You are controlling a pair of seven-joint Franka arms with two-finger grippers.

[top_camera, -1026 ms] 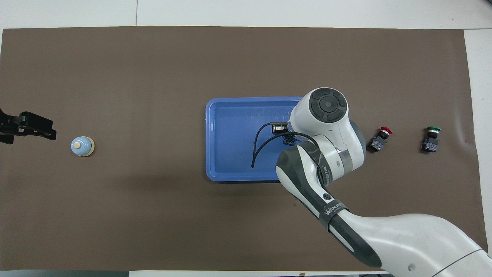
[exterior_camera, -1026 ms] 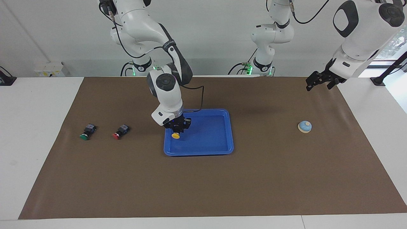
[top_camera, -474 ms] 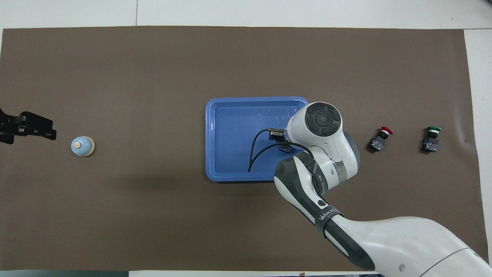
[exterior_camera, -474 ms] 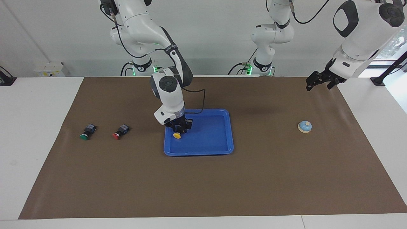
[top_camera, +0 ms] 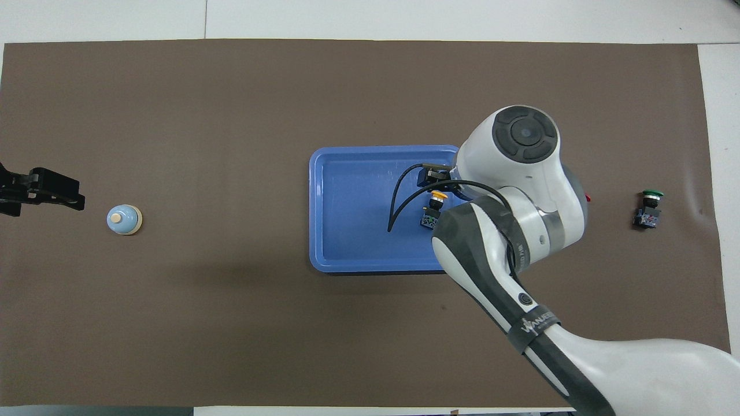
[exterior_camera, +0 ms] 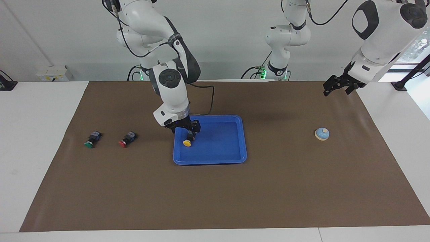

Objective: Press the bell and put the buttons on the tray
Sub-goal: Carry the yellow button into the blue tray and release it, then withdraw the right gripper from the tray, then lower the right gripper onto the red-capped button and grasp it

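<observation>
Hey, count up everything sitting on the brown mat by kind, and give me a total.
Push-button switches: 3, yellow-capped, red-capped, green-capped
Flat bright blue plastic tray: 1
Small light blue dome bell: 1
Total: 5

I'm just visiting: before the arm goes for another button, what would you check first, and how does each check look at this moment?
1. Yellow button lies in the tray: ok.
2. Right gripper open, clear of that button: cannot tell, they overlap.
3. Red button on the mat, reachable: ok.
4. Green button on the mat: ok.
5. Left gripper waits open, away from the bell: ok.
6. Bell pressed: cannot tell.
</observation>
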